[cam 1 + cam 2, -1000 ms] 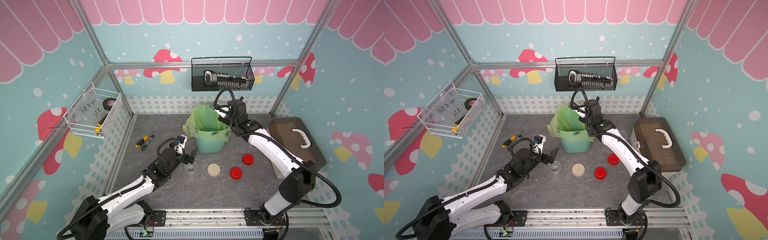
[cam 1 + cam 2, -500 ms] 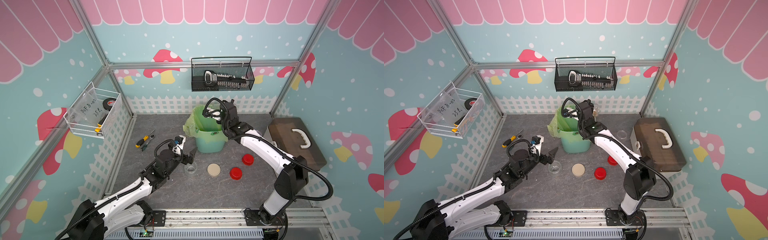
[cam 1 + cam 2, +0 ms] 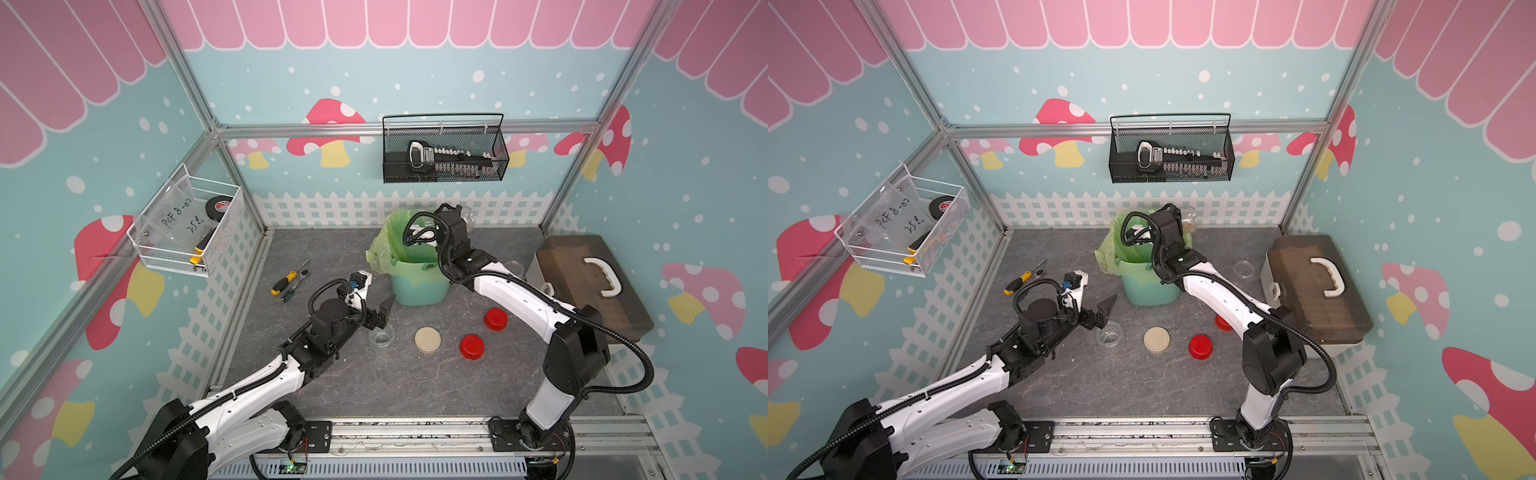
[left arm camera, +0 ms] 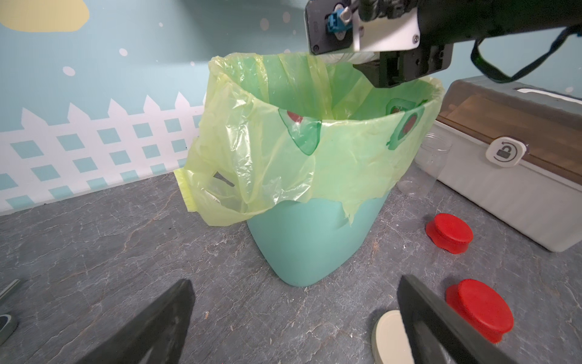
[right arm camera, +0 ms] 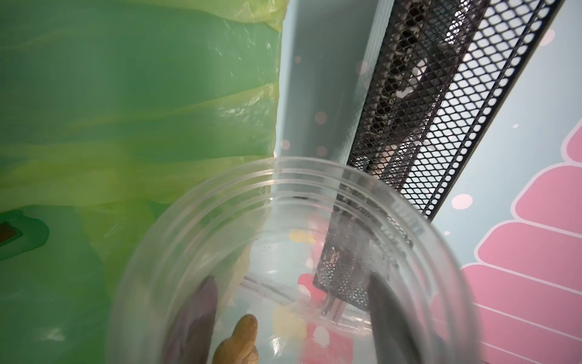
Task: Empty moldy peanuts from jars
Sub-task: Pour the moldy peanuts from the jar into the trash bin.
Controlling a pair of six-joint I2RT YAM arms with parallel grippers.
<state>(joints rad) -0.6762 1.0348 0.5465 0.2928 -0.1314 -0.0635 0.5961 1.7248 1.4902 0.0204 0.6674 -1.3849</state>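
Nearest you, your left gripper [image 3: 382, 312] hangs with its jaws spread wide, holding nothing, close above an empty jar [image 3: 382, 337] that stands lidless on the table [image 3: 332, 386]. Only the top views show that jar; the left wrist view misses it. Beside it lie a beige lid [image 3: 427, 340] and two red lids [image 3: 471, 346]. Further back stand the teal bin [image 3: 419, 291], lined with a green bag [image 3: 384, 245], and a third jar [image 3: 514, 266] beside the box [image 3: 590, 286]. At the bin's far rim, your right gripper [image 5: 293, 315] is clamped around a second jar [image 5: 315, 239]. Only the right wrist view shows inside it: a few tan peanuts [image 5: 239, 343] near its bottom.
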